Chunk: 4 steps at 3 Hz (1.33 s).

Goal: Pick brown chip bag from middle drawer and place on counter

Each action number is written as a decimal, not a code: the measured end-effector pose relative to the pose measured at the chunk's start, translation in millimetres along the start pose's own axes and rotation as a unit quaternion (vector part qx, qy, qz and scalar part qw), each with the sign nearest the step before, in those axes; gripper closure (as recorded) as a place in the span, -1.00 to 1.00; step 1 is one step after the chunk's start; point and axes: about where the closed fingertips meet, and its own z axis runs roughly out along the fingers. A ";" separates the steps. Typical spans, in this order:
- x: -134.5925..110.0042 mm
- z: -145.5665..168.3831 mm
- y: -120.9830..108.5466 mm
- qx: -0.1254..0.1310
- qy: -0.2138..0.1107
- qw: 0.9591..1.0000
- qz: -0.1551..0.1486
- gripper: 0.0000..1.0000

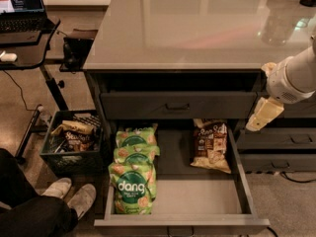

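The brown chip bag (211, 145) lies flat at the back right of the open middle drawer (197, 196), near its right wall. The counter (197, 28) spans the top of the view, glossy and pale. My gripper (262, 115) hangs at the right, cream-coloured, pointing down, outside the drawer's right wall and above and to the right of the brown bag. It holds nothing that I can see. The white arm (296, 75) reaches in from the right edge.
Three green "dang" bags (133, 174) fill the drawer's left side. A shallower shut drawer front (177, 105) sits above. A black crate of snacks (74, 139) stands on the floor left. A laptop desk (24, 33) is at far left. A person's legs and shoes (64, 196) are bottom left.
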 end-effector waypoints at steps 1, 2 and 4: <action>4.4 12.8 -7.8 0.004 -0.008 1.000 0.001 -1.00; 8.9 32.0 -0.1 0.006 -0.004 1.000 0.016 -1.00; 29.1 105.2 29.4 -0.007 -0.006 0.998 0.069 -1.00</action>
